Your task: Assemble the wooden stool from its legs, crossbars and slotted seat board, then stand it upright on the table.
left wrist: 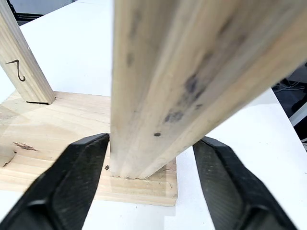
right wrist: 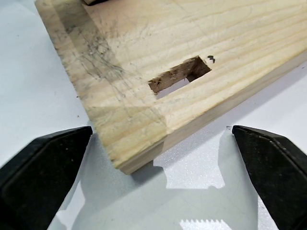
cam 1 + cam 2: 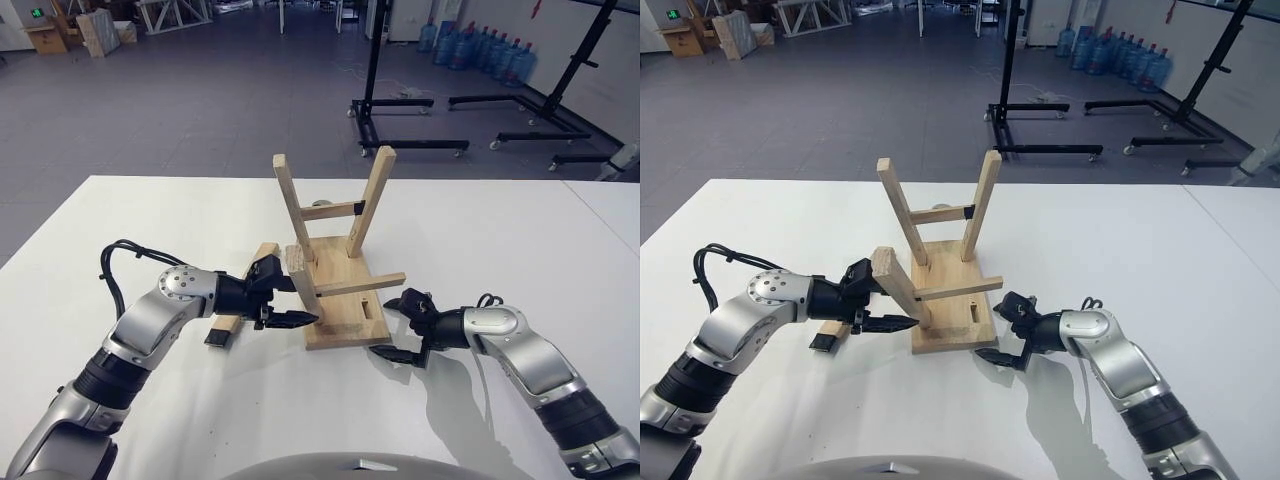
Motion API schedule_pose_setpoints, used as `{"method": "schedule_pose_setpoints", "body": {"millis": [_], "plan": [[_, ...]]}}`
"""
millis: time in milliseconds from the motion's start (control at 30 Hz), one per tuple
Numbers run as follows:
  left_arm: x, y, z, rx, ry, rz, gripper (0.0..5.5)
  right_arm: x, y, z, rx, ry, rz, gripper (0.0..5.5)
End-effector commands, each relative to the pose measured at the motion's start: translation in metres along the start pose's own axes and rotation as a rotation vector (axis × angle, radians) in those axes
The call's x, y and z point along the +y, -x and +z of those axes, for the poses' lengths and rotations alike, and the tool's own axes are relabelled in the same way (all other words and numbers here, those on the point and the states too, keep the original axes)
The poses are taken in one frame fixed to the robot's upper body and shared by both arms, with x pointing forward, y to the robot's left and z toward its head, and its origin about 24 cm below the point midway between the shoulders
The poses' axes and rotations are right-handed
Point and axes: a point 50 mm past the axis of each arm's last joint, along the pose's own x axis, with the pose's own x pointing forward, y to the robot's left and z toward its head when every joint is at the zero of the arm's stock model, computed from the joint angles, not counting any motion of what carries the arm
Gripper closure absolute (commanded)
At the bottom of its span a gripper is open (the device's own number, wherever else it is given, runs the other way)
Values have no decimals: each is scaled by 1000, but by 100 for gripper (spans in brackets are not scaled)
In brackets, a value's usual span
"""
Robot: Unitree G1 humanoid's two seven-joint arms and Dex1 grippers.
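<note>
The pale, grainy seat board [image 3: 340, 325] is laid flat on the white table [image 3: 150, 220]. A square leg [image 1: 182, 72] at its near left corner stands between the left gripper's opening fingers. A rough-cut slot [image 2: 180, 74] is shown in the right wrist view, with the right gripper [image 3: 395, 325] spread wide at the near right corner.

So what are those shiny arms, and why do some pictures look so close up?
They are a robot's two arms. Two pictures come from cameras in its head, looking down at a white table. The close-up ones come from a little camera on each wrist. On the table lies the stool's seat board, flat, with legs pointing up. The left gripper, a two-finger pincer, is opening around one leg. The right gripper is open beside the board's corner, near an empty slot, holding nothing. A loose wooden piece lies by the left arm.
</note>
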Motion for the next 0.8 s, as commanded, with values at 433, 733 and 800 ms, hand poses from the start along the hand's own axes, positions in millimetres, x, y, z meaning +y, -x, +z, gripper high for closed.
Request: {"method": "schedule_pose_setpoints", "body": {"millis": [433, 733, 800], "plan": [[-19, 72, 3, 38, -9, 279, 28, 0, 3, 0, -4, -7, -9, 10], [-16, 110, -21, 56, 272, 691, 28, 17, -2, 2, -33, -33, 40, 10], [-17, 93, -25, 36, 334, 703, 28, 21, -4, 1, -34, -44, 45, 10]]}}
